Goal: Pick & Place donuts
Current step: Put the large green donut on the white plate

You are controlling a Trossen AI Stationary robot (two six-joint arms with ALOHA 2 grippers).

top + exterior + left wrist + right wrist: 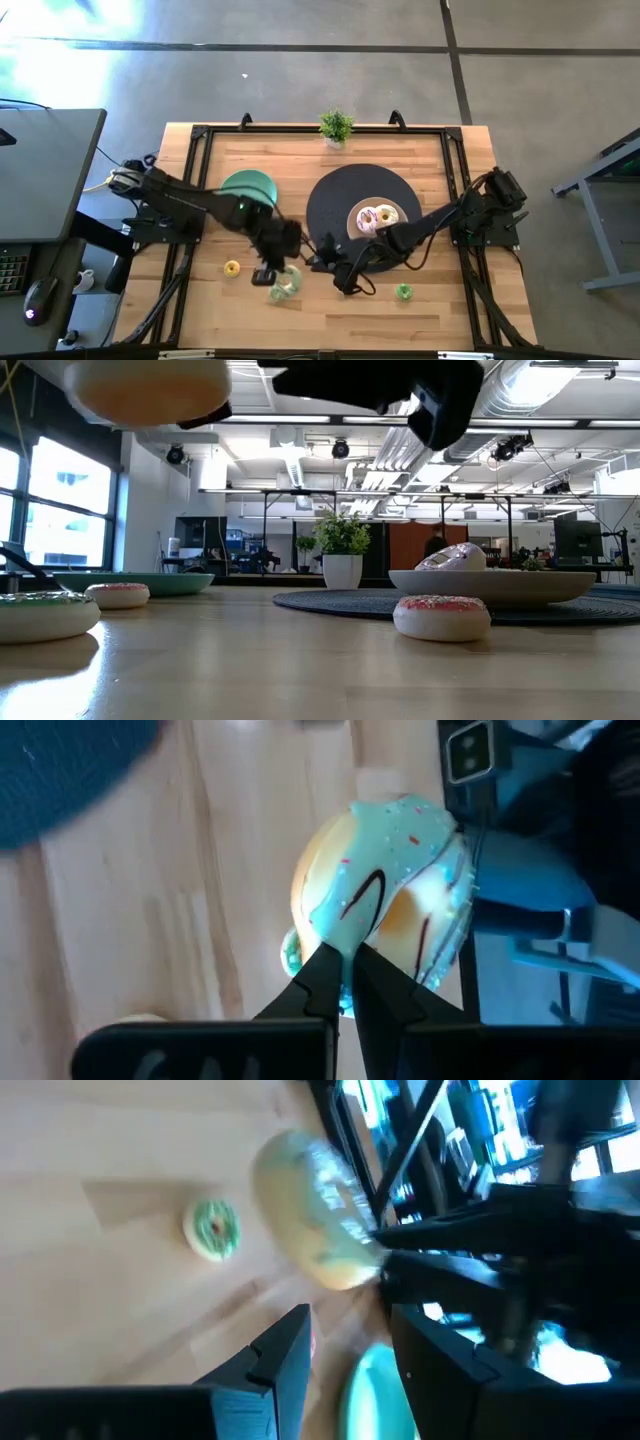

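Both arms reach inward; left gripper (345,982) pinches lifted donut (385,890).

The wooden table (200,300) carries a dark round mat (330,200); left of it a teal plate (248,186), behind it a potted plant (336,127), and donuts (232,268) in front.

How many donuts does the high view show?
5: pink donut and white donut on the beige plate, yellow donut at left, green donut at right, teal-iced donut in the left gripper. The arms may hide others.
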